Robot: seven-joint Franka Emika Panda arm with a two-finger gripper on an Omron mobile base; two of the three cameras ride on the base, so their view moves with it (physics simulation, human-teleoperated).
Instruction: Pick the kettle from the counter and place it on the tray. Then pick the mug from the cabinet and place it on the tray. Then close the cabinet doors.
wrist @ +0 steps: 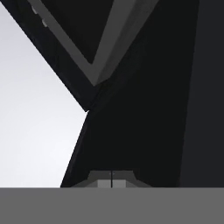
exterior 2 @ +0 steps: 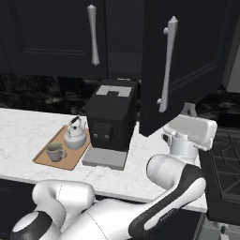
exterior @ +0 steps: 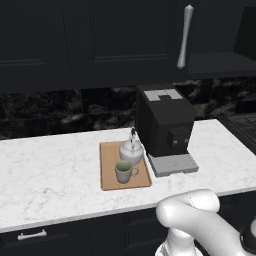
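The white-silver kettle [exterior: 131, 151] [exterior 2: 76, 137] and the pale green mug [exterior: 124, 171] [exterior 2: 55, 152] both stand on the wooden tray [exterior: 109, 175] [exterior 2: 44, 159] on the marble counter [exterior: 50, 170] [exterior 2: 18, 126]. The cabinet's left door [exterior 2: 51, 37] is closed. Its right door [exterior 2: 187, 61] stands swung out, and the inner shelf [exterior: 220, 62] shows. My gripper [exterior 2: 189, 110] [wrist: 110, 179] is shut with nothing between its fingertips. It points up just in front of that door's lower edge, close to its dark face.
A black boxy coffee machine [exterior: 165, 125] [exterior 2: 112, 117] stands right beside the tray. A dark stovetop [exterior 2: 222, 154] lies at the counter's right end. Each door has a long silver handle [exterior: 185, 37] [exterior 2: 166, 65]. Dark drawers [exterior: 32, 235] run under the counter.
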